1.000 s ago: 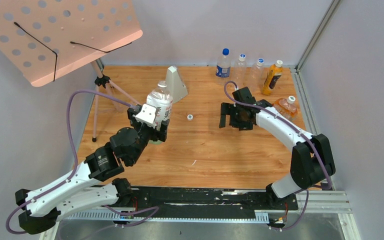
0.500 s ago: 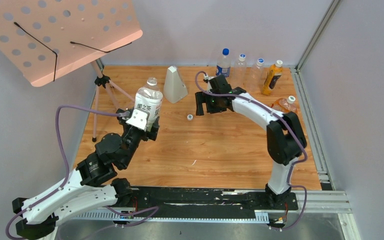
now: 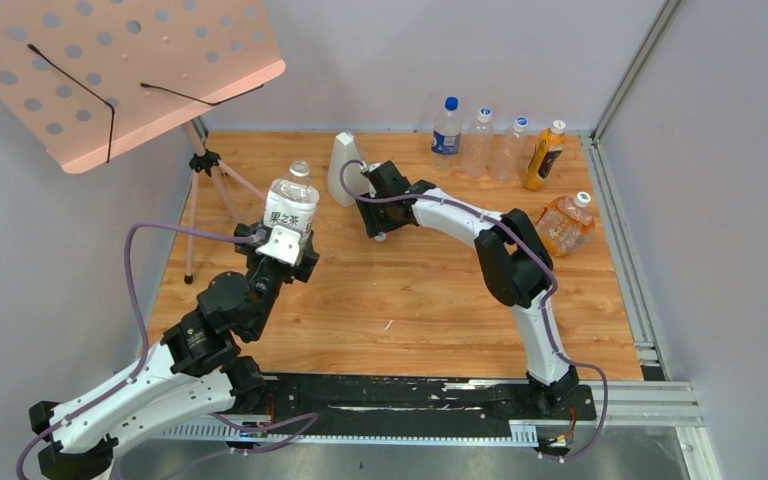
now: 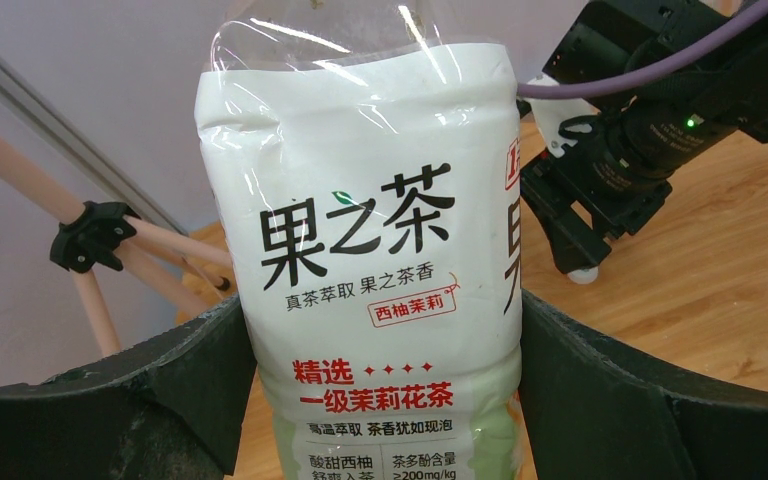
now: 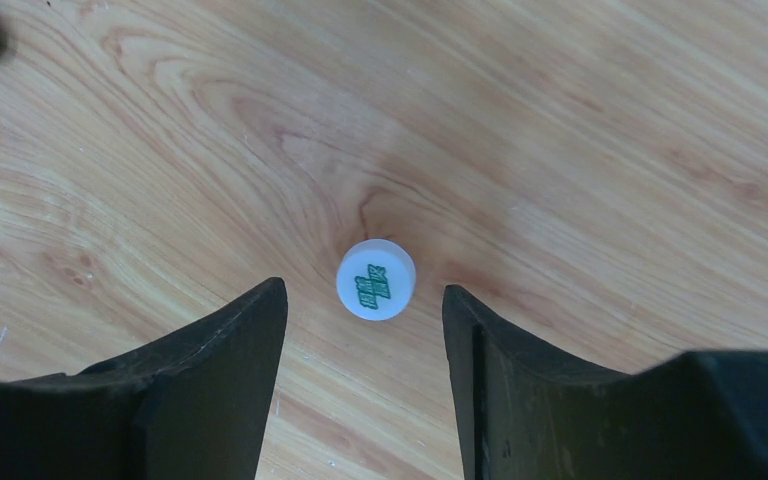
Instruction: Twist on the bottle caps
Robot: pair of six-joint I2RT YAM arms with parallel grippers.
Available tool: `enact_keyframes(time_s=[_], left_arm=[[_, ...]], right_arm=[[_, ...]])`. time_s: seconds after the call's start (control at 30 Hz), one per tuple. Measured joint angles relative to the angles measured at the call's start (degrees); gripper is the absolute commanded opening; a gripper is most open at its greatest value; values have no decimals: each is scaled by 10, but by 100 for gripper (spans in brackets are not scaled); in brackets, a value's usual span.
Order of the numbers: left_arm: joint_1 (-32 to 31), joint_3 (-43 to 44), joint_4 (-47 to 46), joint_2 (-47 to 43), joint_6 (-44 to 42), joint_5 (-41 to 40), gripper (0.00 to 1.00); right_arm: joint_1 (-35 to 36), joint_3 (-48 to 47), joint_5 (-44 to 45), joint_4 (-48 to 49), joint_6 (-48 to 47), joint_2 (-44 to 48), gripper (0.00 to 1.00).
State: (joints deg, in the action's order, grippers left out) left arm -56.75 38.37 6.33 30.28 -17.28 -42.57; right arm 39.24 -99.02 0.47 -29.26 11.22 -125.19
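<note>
Item, top external view: the right gripper [image 3: 379, 222] has swung in from the far right to sit just in front of the pale grey wedge-shaped block [image 3: 344, 168], directly over the small round white plastic screw cap [image 5: 376, 279], which its body mostly hides here. The arm's elbow is folded high to the right of the wedge, its forearm reaches leftward and its wrist points down. The left gripper [image 3: 287, 247] has moved the large clear plastic bottle with white, green and orange label [image 3: 292, 205] a little to the left, already upright. The bottle now stands upright just left of the wedge, neck bare, gripped low on its body by an arm rising diagonally from the near left. A smaller clear plastic bottle with orange label [image 3: 561, 224] lies well apart to the right of the wedge, with a white cap at its neck; whether it is threaded on cannot be told. Item, left wrist view: both dark fingers [image 4: 185, 395] press the label's sides, clenched on the large bottle, and the right gripper shows beyond it with the cap underneath. Item, right wrist view: the jaws have narrowed from wide but stand parted, one each side of the cap, touching neither edge; the cap rests flat on the wooden table [image 5: 580, 130], green mark up. Judgement: cap pickup is under way, and the large bottle is presented ready to receive it.
</note>
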Motion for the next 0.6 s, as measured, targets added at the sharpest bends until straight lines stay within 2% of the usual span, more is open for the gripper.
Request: enact_keyframes(time_s=[0.33, 0.6], left_arm=[[15, 0, 1, -1, 2, 2, 39], [24, 0, 4, -4, 4, 17, 34]], right_arm=[[24, -23, 38, 0, -2, -42, 47], [25, -26, 61, 0, -4, -47, 17]])
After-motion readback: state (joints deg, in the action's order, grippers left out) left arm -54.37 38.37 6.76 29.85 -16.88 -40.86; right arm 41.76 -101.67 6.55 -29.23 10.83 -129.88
